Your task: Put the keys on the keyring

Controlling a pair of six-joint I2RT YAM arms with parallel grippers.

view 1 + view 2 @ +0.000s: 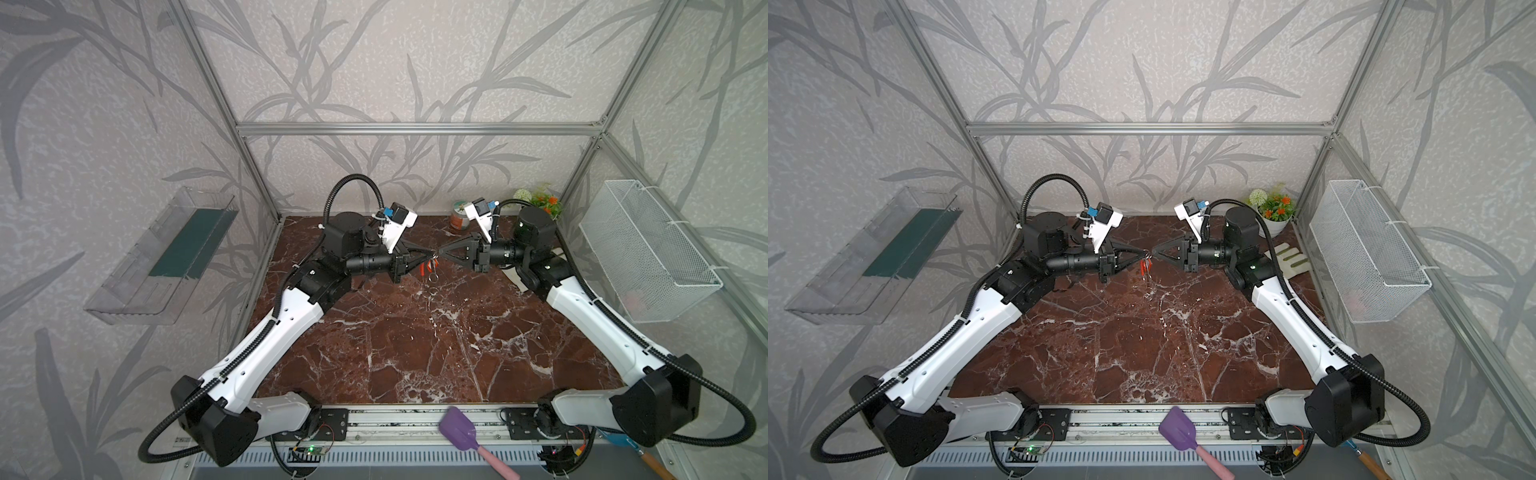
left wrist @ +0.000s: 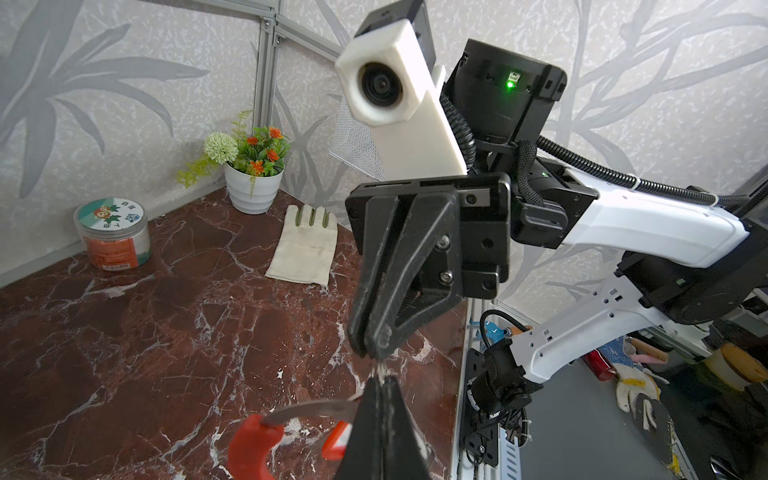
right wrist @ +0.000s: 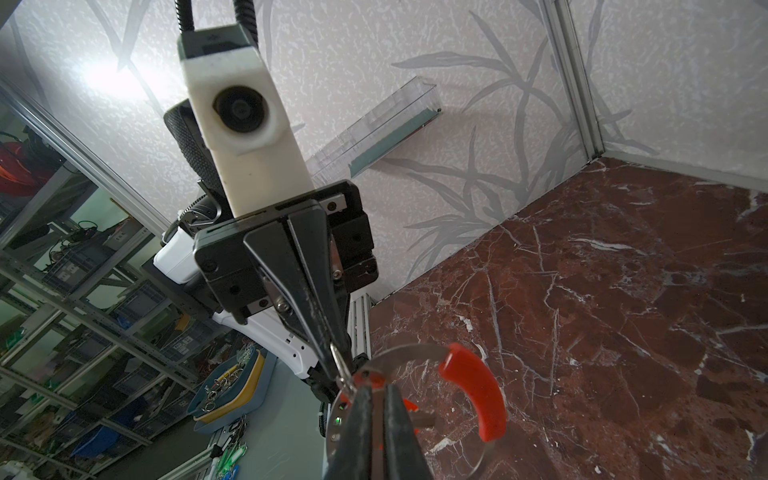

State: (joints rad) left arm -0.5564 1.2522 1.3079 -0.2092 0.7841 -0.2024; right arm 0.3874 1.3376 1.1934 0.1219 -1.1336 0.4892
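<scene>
In the left wrist view, the shut fingers of the left gripper (image 2: 380, 382) hide most of the key tag (image 2: 333, 444), and the bottom edge cuts off the keyring (image 2: 253, 444) at its red section. We cannot make out what the closed right gripper (image 2: 372, 352) pinches. In the top right view, tag and hoop are too small for us to separate.

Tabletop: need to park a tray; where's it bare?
Bare: near half of reddish marble tabletop, between white arms. Crowded: far right corner (orange jar, white flowerpot, cream glove); rear middle, where left claw and right claw meet at silvery hoop.
</scene>
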